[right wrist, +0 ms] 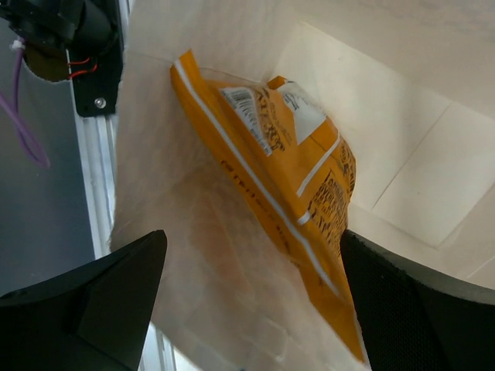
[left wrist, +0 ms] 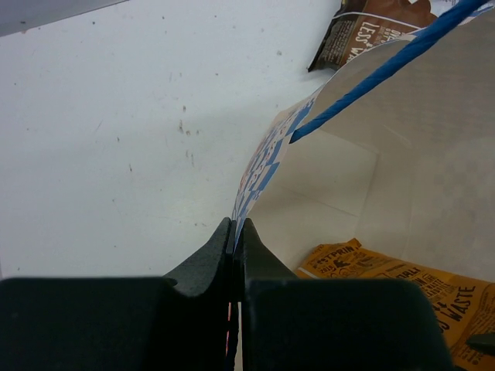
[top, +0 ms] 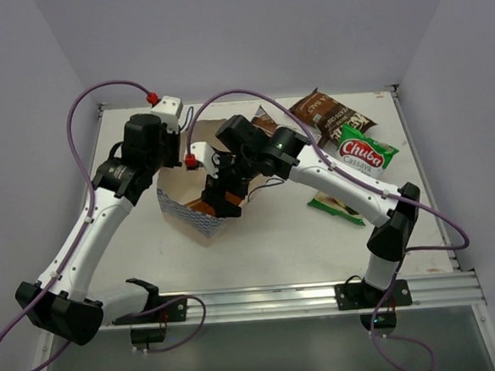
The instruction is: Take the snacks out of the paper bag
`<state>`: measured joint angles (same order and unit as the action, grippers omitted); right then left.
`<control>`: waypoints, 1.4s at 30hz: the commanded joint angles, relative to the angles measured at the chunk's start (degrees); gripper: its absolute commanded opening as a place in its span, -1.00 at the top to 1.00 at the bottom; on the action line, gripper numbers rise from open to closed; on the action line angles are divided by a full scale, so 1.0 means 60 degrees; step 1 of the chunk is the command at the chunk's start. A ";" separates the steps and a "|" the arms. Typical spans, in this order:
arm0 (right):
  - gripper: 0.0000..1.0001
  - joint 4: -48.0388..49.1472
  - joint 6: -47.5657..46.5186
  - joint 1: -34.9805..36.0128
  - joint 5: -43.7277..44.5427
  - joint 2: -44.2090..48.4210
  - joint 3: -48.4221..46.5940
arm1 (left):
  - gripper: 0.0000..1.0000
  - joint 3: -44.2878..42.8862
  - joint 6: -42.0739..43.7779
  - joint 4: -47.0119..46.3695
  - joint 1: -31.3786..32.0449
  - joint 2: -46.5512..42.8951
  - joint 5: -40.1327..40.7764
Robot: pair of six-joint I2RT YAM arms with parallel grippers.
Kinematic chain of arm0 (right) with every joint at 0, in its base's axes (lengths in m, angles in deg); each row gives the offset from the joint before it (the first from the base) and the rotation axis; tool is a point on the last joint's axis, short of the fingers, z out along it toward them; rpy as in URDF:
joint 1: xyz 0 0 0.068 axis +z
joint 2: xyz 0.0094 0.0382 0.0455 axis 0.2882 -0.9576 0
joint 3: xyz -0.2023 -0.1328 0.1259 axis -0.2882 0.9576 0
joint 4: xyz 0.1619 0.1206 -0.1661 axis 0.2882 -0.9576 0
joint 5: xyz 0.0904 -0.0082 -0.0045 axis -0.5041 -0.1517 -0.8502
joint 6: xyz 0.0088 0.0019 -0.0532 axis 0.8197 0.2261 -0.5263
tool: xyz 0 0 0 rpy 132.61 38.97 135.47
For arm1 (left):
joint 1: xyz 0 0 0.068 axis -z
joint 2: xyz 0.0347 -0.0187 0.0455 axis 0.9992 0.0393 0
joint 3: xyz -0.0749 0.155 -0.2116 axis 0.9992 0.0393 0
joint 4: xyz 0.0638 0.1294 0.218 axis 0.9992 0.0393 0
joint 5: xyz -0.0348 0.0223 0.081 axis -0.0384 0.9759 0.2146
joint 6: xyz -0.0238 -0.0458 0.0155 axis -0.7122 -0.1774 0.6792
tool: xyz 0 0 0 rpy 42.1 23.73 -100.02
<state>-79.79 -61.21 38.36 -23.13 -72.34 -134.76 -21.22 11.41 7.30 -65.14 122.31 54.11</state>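
Orange packet (right wrist: 271,170) lies inside the bag (top: 181,214), left of centre on the tabletop (top: 269,252).
Left gripper (left wrist: 236,232) pinches the bag's rim; right gripper (right wrist: 251,255) gapes empty astride the packet. Likely light, crinkly, slippery: best nipped across a sealed end.

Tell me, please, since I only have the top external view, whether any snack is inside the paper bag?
Observer: Yes, the right wrist view shows one orange packet lying at the bottom of the paper bag.
Operator: Is the right end effector gripping it?
Observer: No, the right end effector is open, with one finger on each side of the packet.
Operator: And is the left arm holding the bag?
Observer: Yes, the left wrist view shows the left end effector shut on the edge of the bag's wall.
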 commanded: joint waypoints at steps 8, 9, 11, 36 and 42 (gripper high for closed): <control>-0.84 0.1038 -0.0377 0.0028 0.0238 -0.0406 0.0147 | 1.00 -0.0408 0.0221 -0.0497 -0.0048 -0.0065 -0.0276; -0.81 0.1069 -0.0391 0.0028 0.0224 -0.0464 0.0206 | 1.00 -0.0394 0.0235 -0.0497 -0.0048 -0.0065 -0.0306; -0.67 0.1098 -0.0391 0.0028 0.0312 -0.0653 0.0207 | 1.00 -0.0408 0.0236 -0.0468 -0.0048 -0.0065 -0.0350; 1.00 0.2692 0.0456 0.0014 0.2141 0.3240 -0.1450 | 1.00 0.0046 -0.0687 -0.0278 -0.0062 -0.0080 0.0837; 1.00 0.5592 0.0824 -0.0015 0.4572 0.4836 0.0292 | 1.00 0.0222 -0.0892 -0.0205 -0.0062 -0.0153 0.1158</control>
<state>-59.20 -58.33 38.38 -5.88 -45.50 -137.12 -20.43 7.85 7.28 -65.14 122.29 58.85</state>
